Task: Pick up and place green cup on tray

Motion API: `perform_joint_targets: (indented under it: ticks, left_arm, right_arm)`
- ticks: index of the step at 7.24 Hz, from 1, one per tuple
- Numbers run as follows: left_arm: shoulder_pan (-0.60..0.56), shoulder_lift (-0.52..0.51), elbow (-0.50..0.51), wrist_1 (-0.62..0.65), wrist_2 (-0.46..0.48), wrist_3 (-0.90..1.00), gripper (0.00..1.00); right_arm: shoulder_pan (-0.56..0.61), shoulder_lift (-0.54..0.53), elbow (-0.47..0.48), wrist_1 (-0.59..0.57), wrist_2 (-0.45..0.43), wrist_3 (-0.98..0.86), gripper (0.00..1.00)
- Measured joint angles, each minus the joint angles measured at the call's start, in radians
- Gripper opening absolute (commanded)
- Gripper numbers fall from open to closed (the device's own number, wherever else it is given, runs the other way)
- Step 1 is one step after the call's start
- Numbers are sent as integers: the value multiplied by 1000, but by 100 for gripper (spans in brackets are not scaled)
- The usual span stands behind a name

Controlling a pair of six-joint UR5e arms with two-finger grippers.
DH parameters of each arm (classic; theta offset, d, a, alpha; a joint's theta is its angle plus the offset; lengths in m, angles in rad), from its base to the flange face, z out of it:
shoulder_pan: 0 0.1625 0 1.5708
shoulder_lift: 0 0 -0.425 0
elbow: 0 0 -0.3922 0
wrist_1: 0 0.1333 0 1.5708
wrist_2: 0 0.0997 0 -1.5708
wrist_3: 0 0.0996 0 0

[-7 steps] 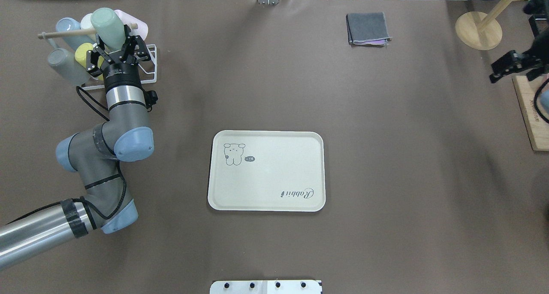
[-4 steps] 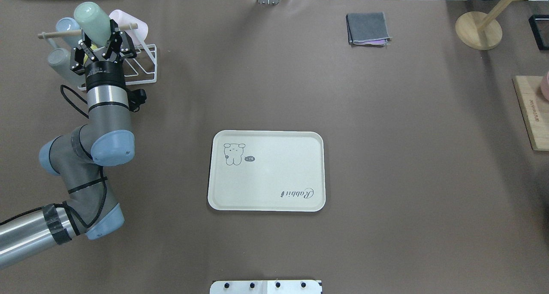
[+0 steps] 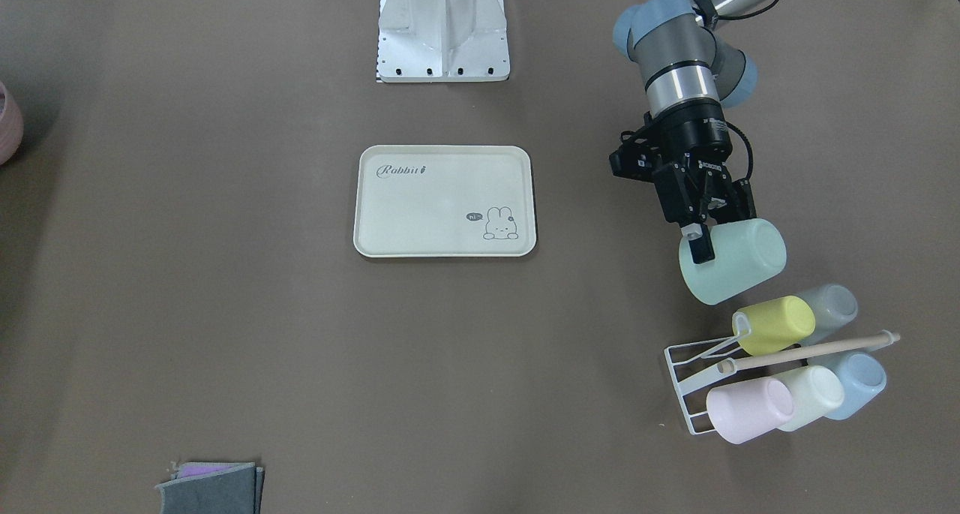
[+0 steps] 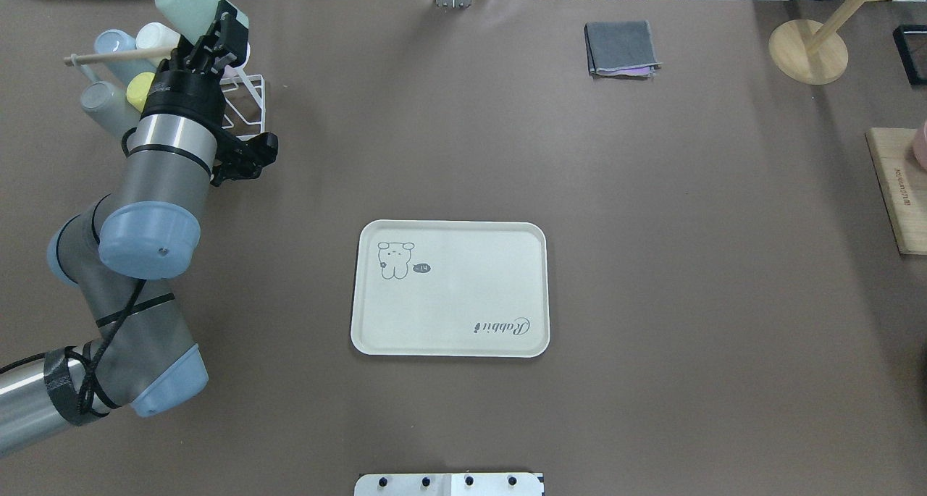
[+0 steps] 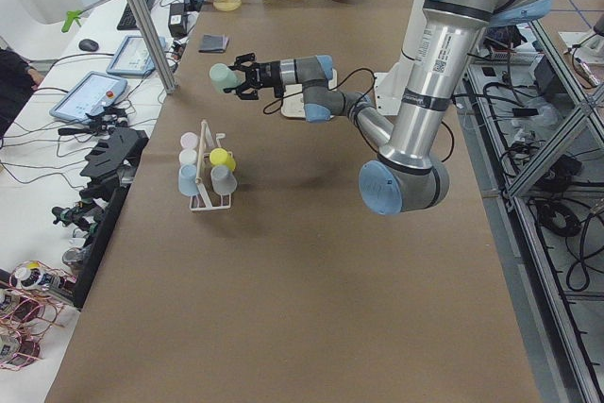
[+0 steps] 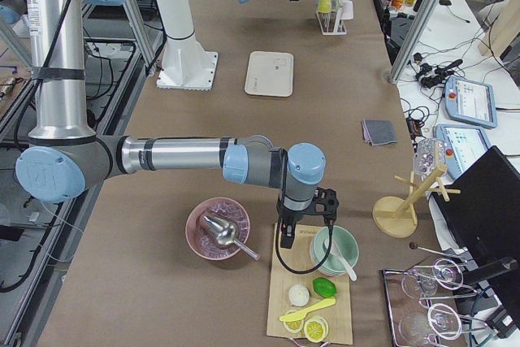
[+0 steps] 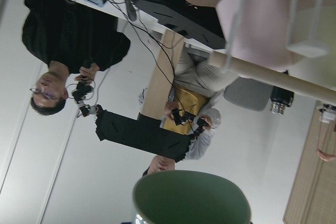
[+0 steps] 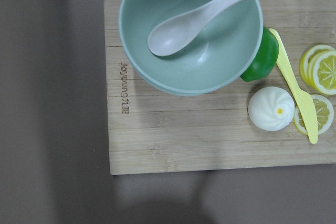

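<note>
The green cup (image 3: 739, 263) is upside down in my left gripper (image 3: 705, 242), held by the rim in the air just short of the cup rack. From overhead the cup (image 4: 187, 5) is at the far left, above the rack, with the gripper (image 4: 216, 32) shut on it. The left wrist view shows only its dark green rim (image 7: 191, 199). The cream tray (image 3: 420, 214) with the bunny drawing lies flat and bare at the table's middle (image 4: 449, 300). My right gripper (image 6: 305, 219) hangs over a wooden board; I cannot tell whether it is open or shut.
A white wire rack (image 3: 686, 383) holds yellow (image 3: 776, 323), grey (image 3: 831, 306), pink (image 3: 750, 410), cream (image 3: 811, 395) and blue (image 3: 856, 383) cups upside down. A folded grey cloth (image 4: 621, 47) lies at the back. The wooden board (image 8: 157, 129) carries a teal bowl (image 8: 210, 51) with a spoon.
My left arm has swung and lifted the green cup up and away from the rack. The right gripper, at the overhead view's right edge a second ago, has left that view.
</note>
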Motion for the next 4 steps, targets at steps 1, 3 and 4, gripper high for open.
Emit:
perform_joint_targets:
  ticks: [1, 3, 4]
  left_arm:
    - [-1, -11, 5, -2, -121, -222, 26]
    - [-1, -59, 60, -18, -372, -745, 24]
    - [1, -85, 91, -65, -502, -986, 19]
  right_arm:
    - [3, -9, -1, -1, -1, 0, 100]
    - [4, -16, -2, -1, -5, 0, 100]
    - [4, -17, -2, -1, -7, 0, 100]
